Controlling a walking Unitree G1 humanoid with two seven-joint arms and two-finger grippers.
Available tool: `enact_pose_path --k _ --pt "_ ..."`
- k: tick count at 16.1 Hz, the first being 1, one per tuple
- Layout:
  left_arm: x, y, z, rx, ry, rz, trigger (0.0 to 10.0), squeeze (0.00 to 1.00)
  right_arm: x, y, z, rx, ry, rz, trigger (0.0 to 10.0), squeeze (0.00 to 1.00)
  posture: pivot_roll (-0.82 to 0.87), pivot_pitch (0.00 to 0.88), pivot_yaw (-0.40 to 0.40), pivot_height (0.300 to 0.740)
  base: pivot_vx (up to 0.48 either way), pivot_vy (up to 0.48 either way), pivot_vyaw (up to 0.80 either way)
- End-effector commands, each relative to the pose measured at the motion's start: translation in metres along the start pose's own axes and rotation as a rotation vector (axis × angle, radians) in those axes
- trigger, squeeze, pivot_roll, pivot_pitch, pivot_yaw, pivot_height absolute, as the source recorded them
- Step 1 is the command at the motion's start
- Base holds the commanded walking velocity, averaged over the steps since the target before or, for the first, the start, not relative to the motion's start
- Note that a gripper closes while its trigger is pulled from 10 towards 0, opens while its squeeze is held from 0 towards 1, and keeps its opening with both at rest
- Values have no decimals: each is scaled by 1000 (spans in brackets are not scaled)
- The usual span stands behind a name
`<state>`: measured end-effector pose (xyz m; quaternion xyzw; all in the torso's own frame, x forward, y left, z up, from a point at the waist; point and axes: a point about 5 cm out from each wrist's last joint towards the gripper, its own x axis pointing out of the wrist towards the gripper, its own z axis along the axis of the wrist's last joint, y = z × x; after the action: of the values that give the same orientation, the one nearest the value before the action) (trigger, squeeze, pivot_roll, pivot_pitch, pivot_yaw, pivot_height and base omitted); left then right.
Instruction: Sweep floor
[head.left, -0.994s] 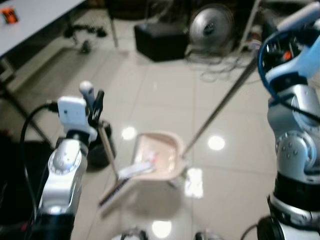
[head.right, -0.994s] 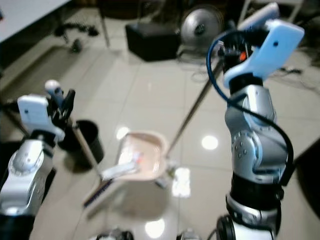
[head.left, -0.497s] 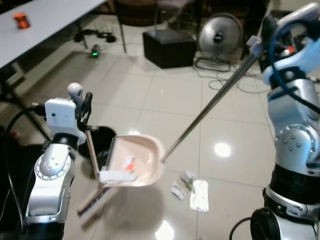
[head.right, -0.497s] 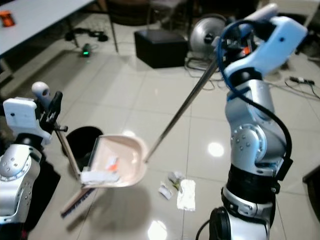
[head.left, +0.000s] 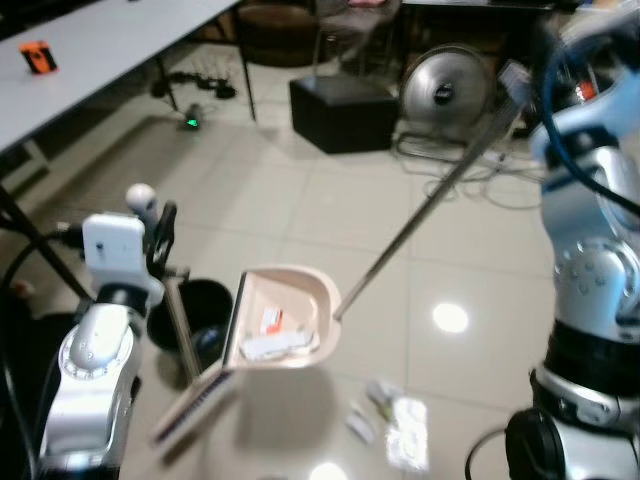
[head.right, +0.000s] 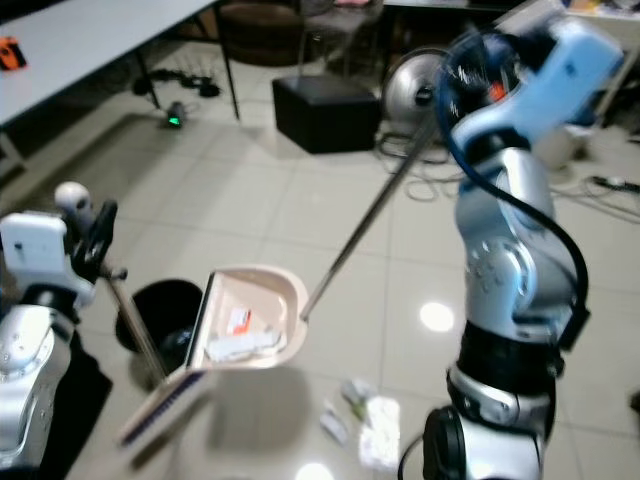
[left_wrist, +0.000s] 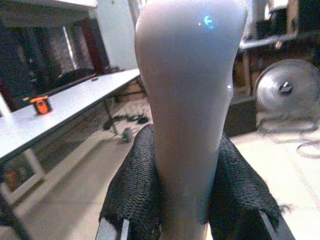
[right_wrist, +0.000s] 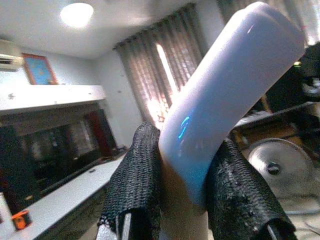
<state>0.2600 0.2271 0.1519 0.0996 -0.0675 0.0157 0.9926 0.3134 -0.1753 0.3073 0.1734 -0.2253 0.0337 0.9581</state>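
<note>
Carrying a loaded dustpan (head.left: 285, 318) toward the black bin (head.left: 200, 315) is the step in hand, as I read it.

Head views: right gripper (head.right: 478, 75) sits high at the far end of the dustpan's long pole (head.left: 425, 213); the pan hangs well below and forward of it, tilted, with paper scraps (head.left: 272, 345) inside, just beside the bin's rim. Left gripper (head.left: 160, 235) holds the broom (head.left: 185, 375) by its handle top, bristles hanging below the jaws near the pan's lip. Crumpled litter (head.left: 395, 430) lies on the tile floor (head.left: 300, 200), apart from both tools.

Left wrist view: jaws clamped on the pale broom handle, fingers (left_wrist: 137, 187) pressed either side.

Right wrist view: jaws clamped on the pole's grip, fingers (right_wrist: 135, 182) flanking it.

Next move likely calls for swinging the pan over the bin mouth and tipping it, then returning for the litter.
</note>
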Motion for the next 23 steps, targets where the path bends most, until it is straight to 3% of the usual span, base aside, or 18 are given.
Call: enact_pose_path --k 1,3,10,15,16,23 --pt "-2 -2 7 0 -38 3 10000 0 2 -2 9 -1 -31 2 10000 0 4 0 40 740 480 0 800" --pt "-12 -1 2 3 -10 10 10000 0 5 2 11 12 -39 17 10000 0 10 0 34 740 480 0 800" --pt "-19 1 -1 18 10 21 10000 0 8 3 14 30 -51 18 10000 0 15 0 32 740 480 0 800" --pt "-19 -1 -2 11 15 7 10000 0 5 0 13 30 -52 -2 10000 0 8 0 43 740 480 0 0" --pt "-17 -2 -3 -25 19 5 10000 0 5 -1 13 25 -52 -7 10000 0 5 0 45 740 0 0 0" --pt "-9 -10 -4 -64 23 -5 10000 0 7 0 15 -82 -125 2 10000 0 -1 0 51 740 0 0 0"
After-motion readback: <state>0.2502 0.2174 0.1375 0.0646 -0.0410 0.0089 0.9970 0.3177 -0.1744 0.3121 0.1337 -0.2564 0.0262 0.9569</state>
